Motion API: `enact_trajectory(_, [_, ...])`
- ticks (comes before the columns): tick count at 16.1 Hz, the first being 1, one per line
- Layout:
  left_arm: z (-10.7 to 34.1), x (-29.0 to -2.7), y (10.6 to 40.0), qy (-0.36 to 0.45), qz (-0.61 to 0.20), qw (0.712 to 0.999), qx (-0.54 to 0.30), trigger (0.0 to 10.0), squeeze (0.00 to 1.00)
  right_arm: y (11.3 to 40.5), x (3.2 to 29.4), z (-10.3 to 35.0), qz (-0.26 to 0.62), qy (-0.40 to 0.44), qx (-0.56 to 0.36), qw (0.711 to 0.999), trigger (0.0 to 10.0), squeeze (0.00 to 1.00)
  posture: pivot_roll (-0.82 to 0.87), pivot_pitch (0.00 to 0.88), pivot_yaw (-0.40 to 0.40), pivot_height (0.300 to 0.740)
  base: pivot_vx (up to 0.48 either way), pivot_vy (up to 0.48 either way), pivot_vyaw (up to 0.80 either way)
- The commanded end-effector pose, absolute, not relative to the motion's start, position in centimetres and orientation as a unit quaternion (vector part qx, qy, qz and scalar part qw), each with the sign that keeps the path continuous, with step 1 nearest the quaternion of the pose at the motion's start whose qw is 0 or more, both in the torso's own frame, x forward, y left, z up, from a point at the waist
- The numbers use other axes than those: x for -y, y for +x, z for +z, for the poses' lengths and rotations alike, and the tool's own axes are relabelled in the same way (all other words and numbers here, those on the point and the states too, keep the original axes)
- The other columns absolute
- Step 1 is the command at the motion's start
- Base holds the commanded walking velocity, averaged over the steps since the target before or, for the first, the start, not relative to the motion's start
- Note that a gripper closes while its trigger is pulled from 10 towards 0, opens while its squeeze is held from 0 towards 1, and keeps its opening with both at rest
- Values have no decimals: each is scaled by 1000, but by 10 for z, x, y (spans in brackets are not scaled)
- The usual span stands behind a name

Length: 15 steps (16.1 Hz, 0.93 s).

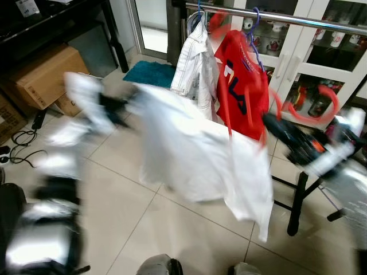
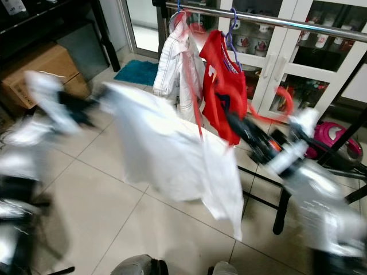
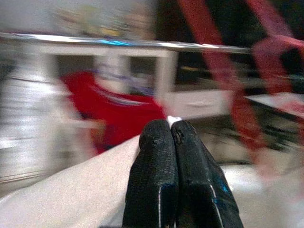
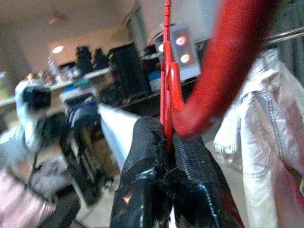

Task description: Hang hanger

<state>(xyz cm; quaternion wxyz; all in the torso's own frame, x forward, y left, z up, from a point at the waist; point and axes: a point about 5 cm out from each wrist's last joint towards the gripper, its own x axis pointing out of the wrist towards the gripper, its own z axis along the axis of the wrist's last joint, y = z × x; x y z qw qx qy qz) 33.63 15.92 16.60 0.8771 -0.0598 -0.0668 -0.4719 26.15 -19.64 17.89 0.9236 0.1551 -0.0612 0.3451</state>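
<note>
While the head views are blurred, the red hanger (image 4: pixel 167 90) is seen clamped between the closed fingers of the right claw (image 4: pixel 169 137), its hook (image 1: pixel 321 109) just above the claw and below the rail (image 1: pixel 298 20); the white shirt (image 1: pixel 189 149), pinched by the closed left claw (image 3: pixel 172 130), is probably kept spread so that it does not drag.
</note>
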Motion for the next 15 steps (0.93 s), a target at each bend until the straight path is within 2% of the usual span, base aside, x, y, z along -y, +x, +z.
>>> enact_trajectory(1, [178, -155, 335, -49, -486, 868, 85, 0, 0, 266, 199, 174, 307, 149, 46, 939, 0, 0, -110, 0, 119, 740, 0, 0, 0])
enact_trajectory(3, [175, -134, 323, -58, -518, 850, 83, 0, 0, 279, 202, 165, 221, 136, 32, 965, 0, 0, -116, 0, 120, 740, 0, 0, 0])
enact_trajectory(4, [168, -122, 307, -65, -539, 837, 73, 0, 0, 289, 211, 151, 122, 116, 2, 986, 10000, 0, -111, 0, 115, 740, 0, 0, 0])
enact_trajectory(6, [159, -124, 297, -69, -490, 867, 58, 0, 0, 284, 220, 134, 58, 83, -42, 994, 10000, 0, -101, 0, 101, 740, 0, 0, 0])
enact_trajectory(8, [145, -137, 296, -65, -404, 912, 14, 0, 0, 265, 216, 115, 77, 20, -100, 992, 10000, 0, -88, 0, 86, 740, 0, 0, 0])
enact_trajectory(9, [142, -141, 296, -62, -384, 921, 2, 6706, 0, 258, 217, 107, 69, 7, -129, 989, 10000, 0, -87, 0, 84, 740, 0, 0, 0])
enact_trajectory(10, [136, -149, 293, -53, -345, 937, -19, 10000, 0, 243, 219, 88, 43, -31, -186, 981, 10000, 0, -90, 0, 75, 740, 0, 0, -600])
enact_trajectory(13, [118, -158, 288, 7, -280, 958, -62, 10000, 0, 217, 210, 85, 26, 24, -167, 985, 10000, 0, -106, 0, 84, 740, 0, 0, -729])
enact_trajectory(14, [114, -154, 283, 20, -295, 953, -64, 10000, 0, 208, 207, 84, 23, 41, -167, 985, 10000, 0, -121, 0, 98, 740, 0, 0, -781])
enact_trajectory(15, [110, -148, 276, 0, -303, 951, -67, 10000, 0, 201, 203, 84, 21, 53, -166, 984, 10000, 0, -147, 0, 111, 740, 0, 0, -788])
